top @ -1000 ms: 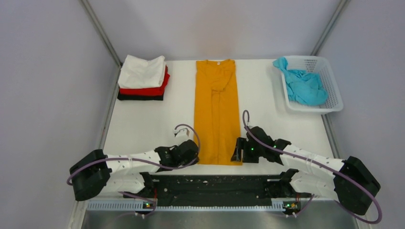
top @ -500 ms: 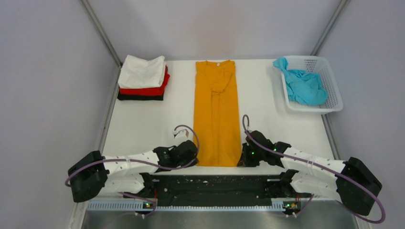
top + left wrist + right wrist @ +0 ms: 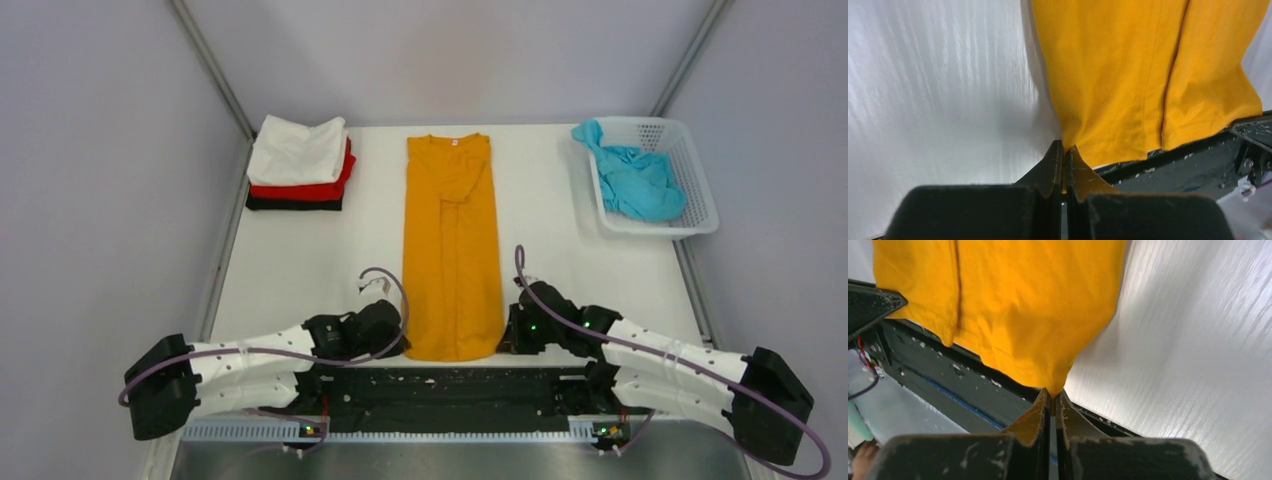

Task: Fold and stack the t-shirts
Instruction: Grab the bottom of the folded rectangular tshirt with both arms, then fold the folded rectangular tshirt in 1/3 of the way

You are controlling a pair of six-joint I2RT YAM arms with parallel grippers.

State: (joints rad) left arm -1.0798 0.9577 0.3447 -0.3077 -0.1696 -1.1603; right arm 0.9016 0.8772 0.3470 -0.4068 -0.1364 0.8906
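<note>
The long, narrow orange-yellow cloth t-shirt, already folded in from both sides into a strip, lies down the middle of the white table. Its long axis runs straight away from the arms, with the collar at the far end and the hem at the near end, by the dark rail.

The left gripper sits at the strip's near-left hem corner. Its jaws are pressed together with the corner of orange-yellow cloth pinched between the tips. The right gripper mirrors it at the near-right hem corner, its jaws likewise clamped on a tuck of hem. From both sets of jaws the whole shirt stretches directly ahead. Neither arm is nearer than the other, since each holds its own corner and the strip's width lies between them.

The next fold probably depends on this. The hem has to travel along the long axis toward the collar, so both grippers should probably move forward together and level, or the strip will skew.

Far to the left of the strip's collar end, a folded white t-shirt rests on a red t-shirt, which rests on a black t-shirt. Far to the right of the collar end, a crumpled teal t-shirt lies in the white perforated plastic basket.
</note>
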